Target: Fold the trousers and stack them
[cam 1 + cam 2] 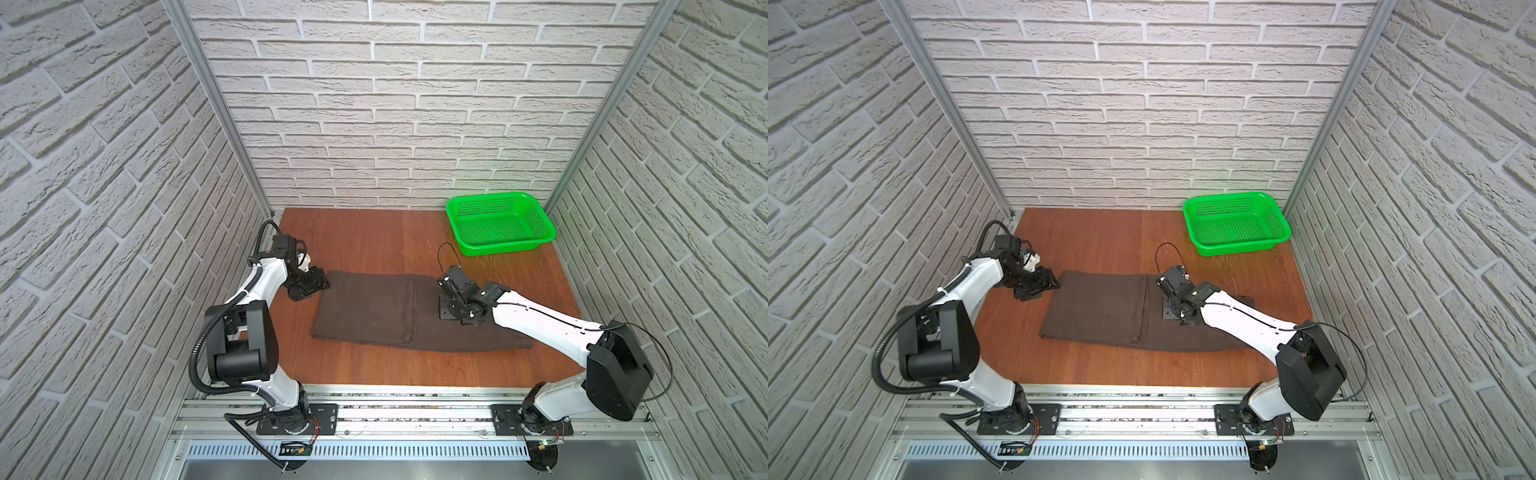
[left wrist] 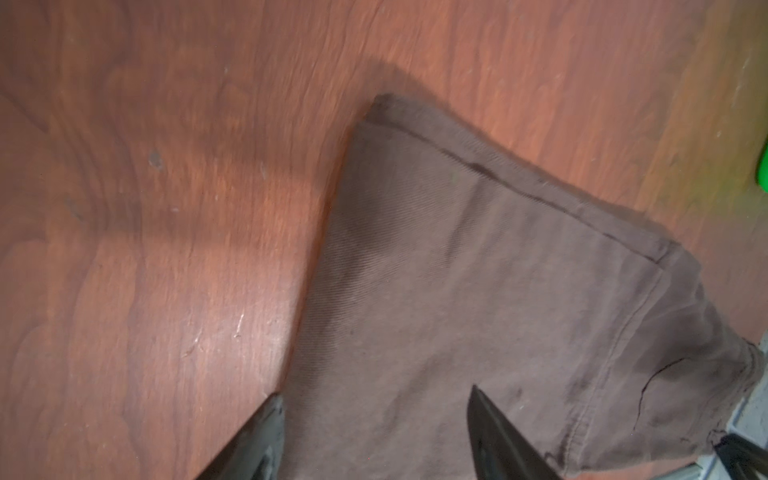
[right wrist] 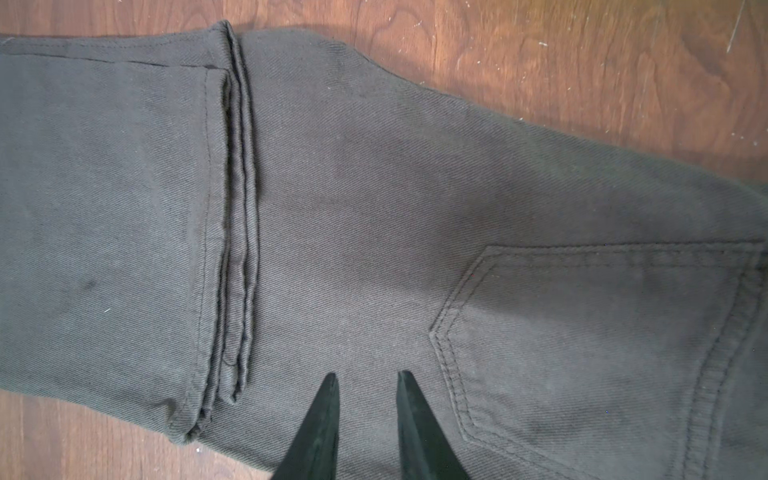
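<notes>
Since the folded dark brown soft-fabric trousers (image 1: pixel 374 309) lie 9-to-3 o'clock across the wooden worktop (image 1: pixel 374 245), the wide-open left fingers (image 2: pixel 257 440) sit at their 9 o'clock end; the slightly parted right fingers (image 3: pixel 320 428) stand over mid-cloth, empty.

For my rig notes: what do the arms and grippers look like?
The left arm and right arm have white shells and black joints. Corrugated black hose on the left, thin black cable on the right. The left gripper and right gripper are black, with tapered pointed fingers.
</notes>
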You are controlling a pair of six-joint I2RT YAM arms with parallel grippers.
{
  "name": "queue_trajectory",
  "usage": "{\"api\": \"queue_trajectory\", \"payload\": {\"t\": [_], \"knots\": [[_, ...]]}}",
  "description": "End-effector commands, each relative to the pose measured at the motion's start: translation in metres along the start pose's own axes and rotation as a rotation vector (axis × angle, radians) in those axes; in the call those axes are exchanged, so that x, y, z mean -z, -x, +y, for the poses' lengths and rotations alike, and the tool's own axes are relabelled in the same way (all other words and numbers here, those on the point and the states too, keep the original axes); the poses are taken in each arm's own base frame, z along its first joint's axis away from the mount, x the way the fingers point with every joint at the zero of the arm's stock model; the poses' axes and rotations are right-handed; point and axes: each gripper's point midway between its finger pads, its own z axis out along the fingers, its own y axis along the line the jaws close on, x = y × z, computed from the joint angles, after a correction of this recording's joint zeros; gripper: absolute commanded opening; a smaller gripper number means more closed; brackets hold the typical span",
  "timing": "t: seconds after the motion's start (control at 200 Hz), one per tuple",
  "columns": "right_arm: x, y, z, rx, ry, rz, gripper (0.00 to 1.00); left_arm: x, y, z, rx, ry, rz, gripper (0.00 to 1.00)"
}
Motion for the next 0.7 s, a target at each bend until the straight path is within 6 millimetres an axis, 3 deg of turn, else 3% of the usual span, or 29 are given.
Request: {"api": "queue_trajectory", "payload": {"t": [0.0, 0.265, 0.48, 0.695], "knots": [[-0.005, -0.005, 0.001, 0.015, 0.005, 0.005, 0.27, -0.01, -0.017, 0.006, -0.015, -0.056, 0.075, 0.65], [-0.007, -0.008, 0.0, 0.015, 0.002, 0.011, 0.27, -0.03, -0.03, 0.012, 0.013, -0.15, 0.167, 0.64], [-0.007, -0.009, -0.002, 0.017, -0.004, 0.016, 0.27, -0.039, -0.035, 0.02, 0.022, -0.127, 0.199, 0.65], [-0.006, -0.009, -0.004, 0.016, -0.01, 0.014, 0.27, -0.044, -0.044, 0.024, 0.024, -0.11, 0.251, 0.59]]}}
